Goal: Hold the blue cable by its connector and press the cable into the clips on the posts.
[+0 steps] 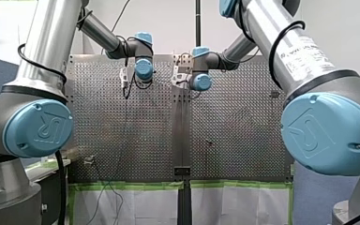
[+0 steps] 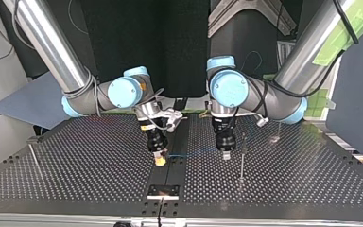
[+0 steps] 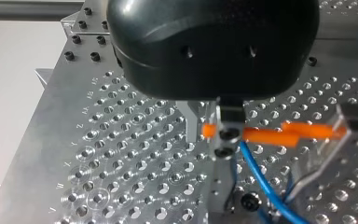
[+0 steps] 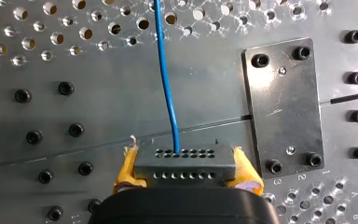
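Right tool [image 4: 186, 173] grips the black connector [image 4: 184, 161] between yellow pads [image 4: 127, 169]; blue cable [image 4: 165, 70] runs ahead.

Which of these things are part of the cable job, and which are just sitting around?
Part of the job: blue cable; connector, clamped in my right gripper; thin post; my left gripper.
Just there: black plate; green tape.
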Robot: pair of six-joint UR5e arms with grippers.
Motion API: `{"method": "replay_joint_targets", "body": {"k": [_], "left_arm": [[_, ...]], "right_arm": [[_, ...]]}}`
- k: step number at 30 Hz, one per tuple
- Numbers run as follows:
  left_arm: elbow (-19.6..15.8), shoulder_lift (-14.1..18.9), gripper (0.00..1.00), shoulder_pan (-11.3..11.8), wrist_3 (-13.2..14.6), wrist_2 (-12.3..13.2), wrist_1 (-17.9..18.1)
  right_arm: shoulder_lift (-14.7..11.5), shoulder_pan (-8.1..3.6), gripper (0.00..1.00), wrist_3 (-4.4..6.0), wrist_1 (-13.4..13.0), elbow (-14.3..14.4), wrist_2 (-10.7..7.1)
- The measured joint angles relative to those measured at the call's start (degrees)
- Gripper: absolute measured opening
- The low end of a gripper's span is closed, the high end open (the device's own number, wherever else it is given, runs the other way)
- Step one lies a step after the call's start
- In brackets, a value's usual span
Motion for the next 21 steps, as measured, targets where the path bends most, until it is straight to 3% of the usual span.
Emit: {"method": "replay_joint_targets", "body": {"k": [14, 21], "left_arm": [[0.00, 0.00, 0.02, -0.28, 0.07, -0.01, -0.26], [0.00, -0.20, 0.02, -1.05, -1.04, -0.16, -0.16]], "right_arm": [[0.00, -0.01, 0.00, 0.00, 0.16, 0.01, 0.10], [0.00, 0.02, 0.00, -0.01, 1.99, 0.25, 0.34]]}}
